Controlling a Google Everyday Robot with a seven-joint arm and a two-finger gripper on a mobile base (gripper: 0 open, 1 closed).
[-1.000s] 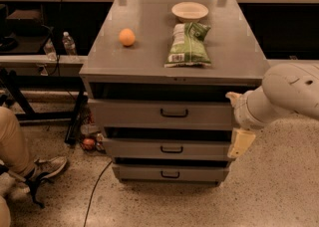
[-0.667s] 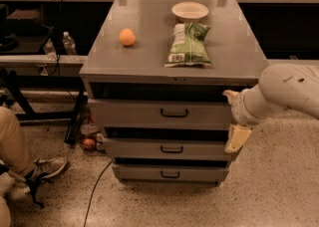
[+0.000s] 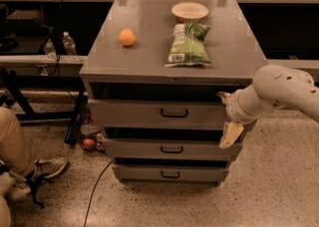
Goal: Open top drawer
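Note:
The top drawer (image 3: 164, 114) is the uppermost and tallest grey front of the cabinet, with a small black handle (image 3: 174, 113) at its centre. A dark strip of its interior shows above the front. My gripper (image 3: 226, 115) comes in from the right on a white arm (image 3: 279, 91) and sits in front of the drawer's right end, well to the right of the handle. Its fingers are spread, one tip up near the drawer's top edge and one cream finger (image 3: 231, 134) hanging lower. It holds nothing.
On the cabinet top (image 3: 149, 56) lie an orange (image 3: 126, 37), a green snack bag (image 3: 188, 45) and a pale bowl (image 3: 190, 10). Two shorter drawers (image 3: 172, 149) sit below. A person's leg and shoe (image 3: 47, 167) are at the left, with a cable on the floor.
My gripper and arm have shifted slightly left along the drawer front, towards the handle. The drawer has not moved.

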